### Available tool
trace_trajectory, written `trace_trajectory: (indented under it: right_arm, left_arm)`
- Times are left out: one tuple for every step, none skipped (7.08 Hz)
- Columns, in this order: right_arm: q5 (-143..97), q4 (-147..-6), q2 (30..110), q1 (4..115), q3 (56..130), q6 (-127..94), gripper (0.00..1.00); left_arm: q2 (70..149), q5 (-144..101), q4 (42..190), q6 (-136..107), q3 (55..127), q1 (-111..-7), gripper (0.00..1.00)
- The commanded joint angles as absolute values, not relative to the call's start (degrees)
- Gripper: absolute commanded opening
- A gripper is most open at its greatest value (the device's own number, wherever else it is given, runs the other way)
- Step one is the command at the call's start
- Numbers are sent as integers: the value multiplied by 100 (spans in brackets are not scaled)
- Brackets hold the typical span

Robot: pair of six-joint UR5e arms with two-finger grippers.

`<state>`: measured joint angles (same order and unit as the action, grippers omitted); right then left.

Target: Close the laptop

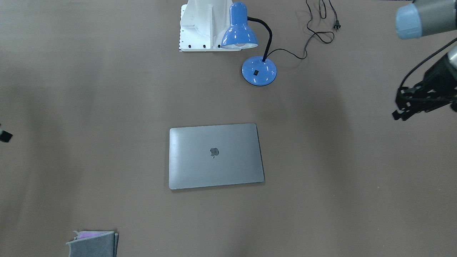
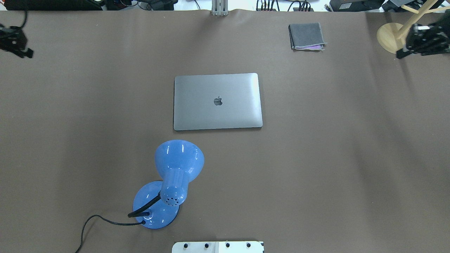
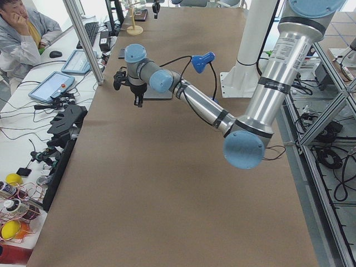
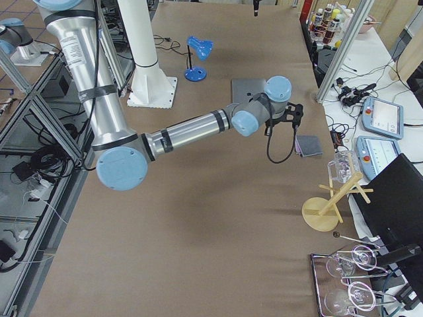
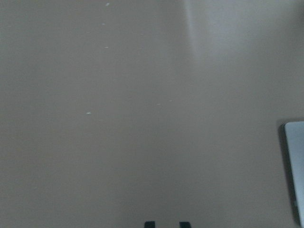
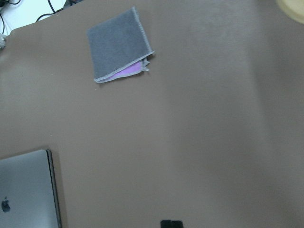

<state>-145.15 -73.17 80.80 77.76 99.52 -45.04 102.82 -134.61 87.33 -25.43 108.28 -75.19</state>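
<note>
My left gripper [image 2: 24, 52] hangs over the far left corner of the brown-covered table [image 2: 351, 158], well apart from everything on it. In its wrist view, its two black fingertips [image 5: 149, 223] peek in at the bottom edge with a narrow strip of bare table between them, so the jaws stand slightly apart and hold nothing.

Next comes the glossy blue desk lamp with a black gooseneck [image 2: 177, 165], close to my white base plate [image 2: 218, 247]. Its round foot rests on the table, its shade leans towards the middle, and its black cord [image 2: 88, 225] lies loosely looped on the table.

Just beyond the shade, not touching it, lies the slim space-grey metal laptop [image 2: 218, 102]. It sits about mid-table with its lid flat down on its body and the dark apple logo facing up.

Further right, near the far edge, is a small grey folded cloth [image 2: 306, 36] with a purple layer showing at one side, well apart from the laptop.

My right gripper [image 2: 404, 52] hovers over the far right corner, beside a round pale wooden stand base [image 2: 386, 37]. Its wrist view shows a single black block at the bottom edge, so its fingers look pressed together on nothing.
</note>
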Motion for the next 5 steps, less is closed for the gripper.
trace_trajectory:
  right_arm:
    - [-14441,-8274,9313,8636,10573,-1991,28]
    - [-13979,-8880,9447,8962,10582,-690,99]
    - [-13409,-9599,9413,9226,10582,341,100]
    - [-12934,-10155,9291,9342,10573,1204,100]
    - [-12816,-10560,9116,9456,10538,1474,100]
  left_arm:
    - [9005,-13474,8596,-447,11039,-8409,60]
    - [8669,-13474,8604,109,11030,-8750,86]
    - [8457,-13465,8587,628,10978,-9128,98]
    - [8316,-13465,8587,929,10978,-9288,98]
    - [8245,-13465,8587,958,10969,-9342,98]
